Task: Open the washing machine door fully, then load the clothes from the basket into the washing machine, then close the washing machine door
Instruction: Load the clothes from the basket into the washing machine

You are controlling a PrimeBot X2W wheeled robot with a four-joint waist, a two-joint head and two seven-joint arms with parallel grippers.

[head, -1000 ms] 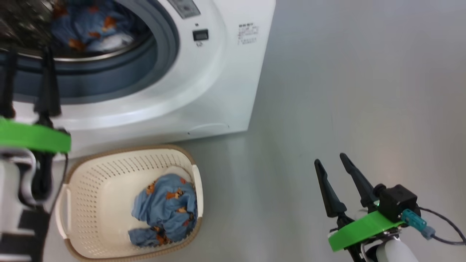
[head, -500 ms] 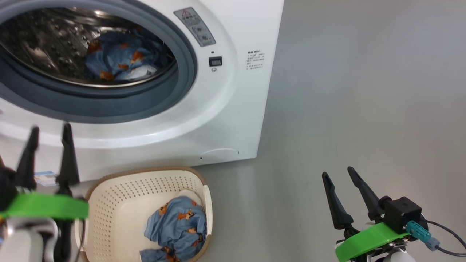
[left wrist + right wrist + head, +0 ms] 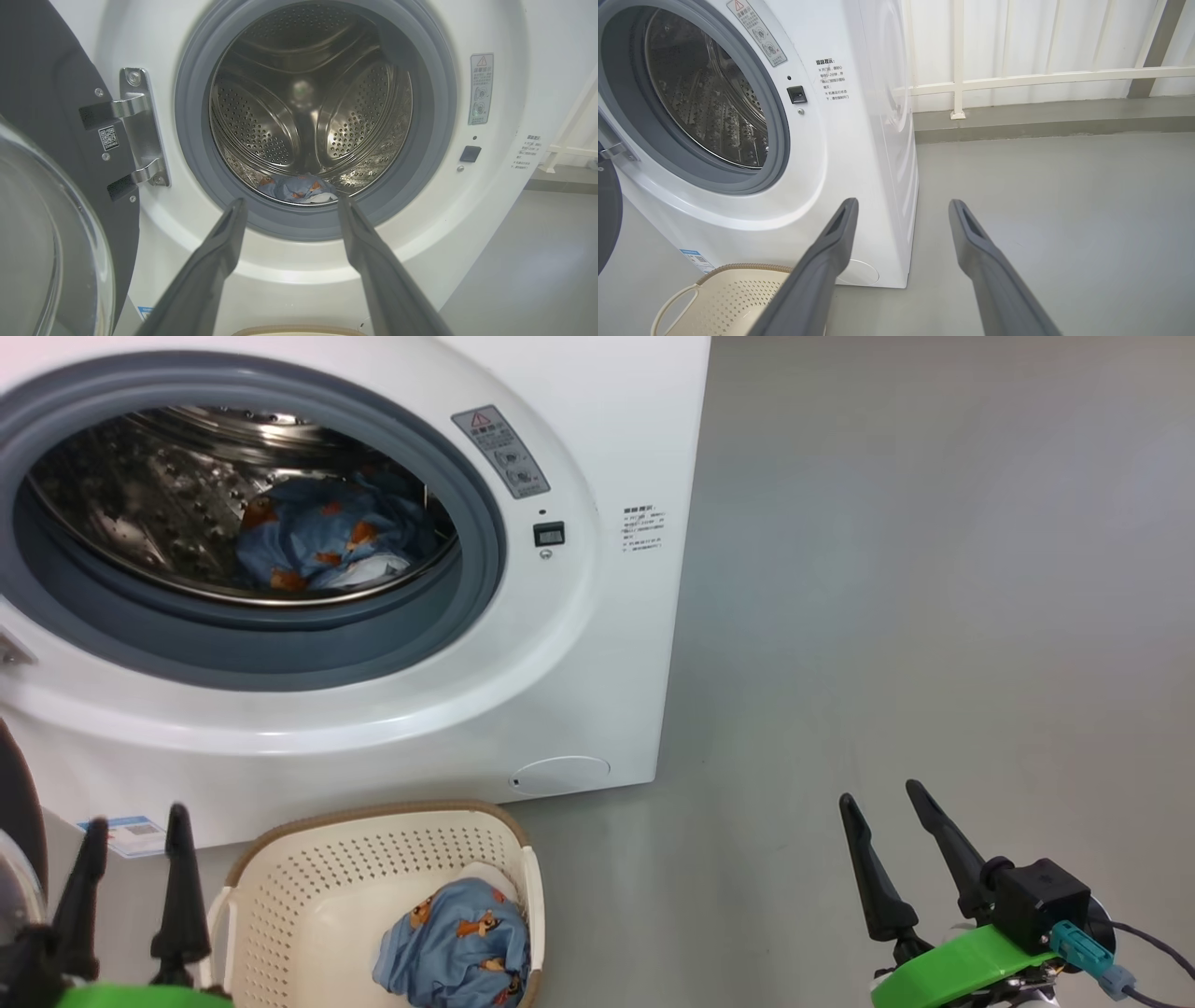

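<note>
Clothes (image 3: pixel 322 537), blue with orange figures, lie at the bottom of the steel drum (image 3: pixel 303 93), upper left of the head view. A second bundle (image 3: pixel 457 952) fills the right half of the basket (image 3: pixel 308 896) at the bottom edge, just in front of the washing machine (image 3: pixel 597 644). The door (image 3: pixel 42 116) stands swung open at the left edge of the left wrist view, showing its black rim and glass bowl. The left gripper (image 3: pixel 135 819) rises at the lower left beside the basket, pointing up toward the drum opening. The right gripper (image 3: pixel 878 793) hovers at the lower right over the grey floor (image 3: pixel 934 569), well apart from the machine. Both have their fingers spread wide, holding and touching nothing.
</note>
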